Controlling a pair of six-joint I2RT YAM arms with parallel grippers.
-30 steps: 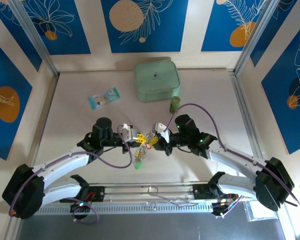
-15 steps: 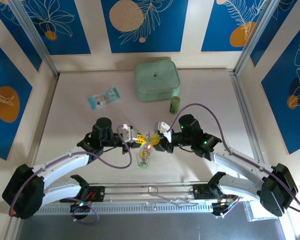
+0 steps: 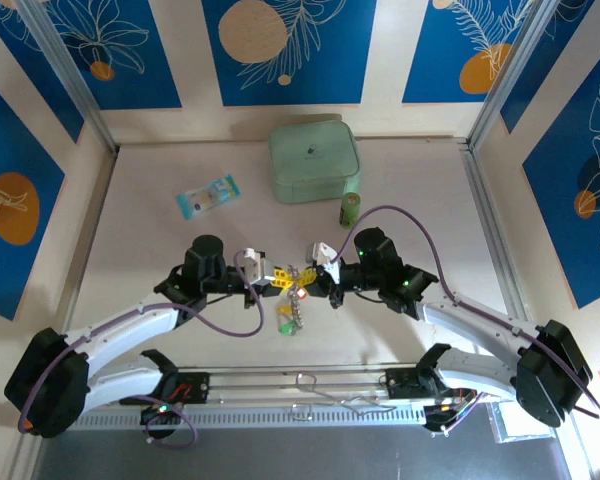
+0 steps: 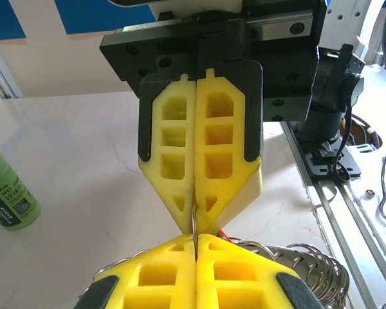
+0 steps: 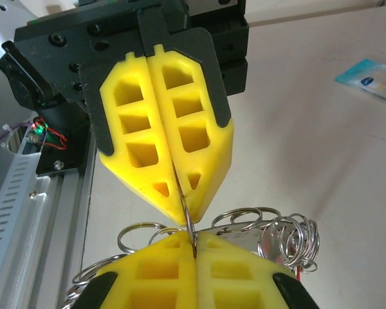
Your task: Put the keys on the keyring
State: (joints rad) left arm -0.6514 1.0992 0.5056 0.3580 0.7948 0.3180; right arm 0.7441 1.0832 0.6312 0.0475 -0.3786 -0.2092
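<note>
As the keyring (image 5: 288, 235) was pinched from both sides, left gripper (image 4: 195, 248) and right gripper (image 5: 193, 246) were set tip to tip.
Each was clamped on its wire, probably so it could be steadied for threading; its loops and the coloured keys (image 3: 300, 293) were gathered just below the gripper tips.

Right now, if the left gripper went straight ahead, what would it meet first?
The right gripper, almost tip to tip with the left gripper; both seem to pinch the keyring between them.

The keyring (image 4: 305, 267) is mostly hidden behind the yellow jaws and cut off by the lower edge.
</note>
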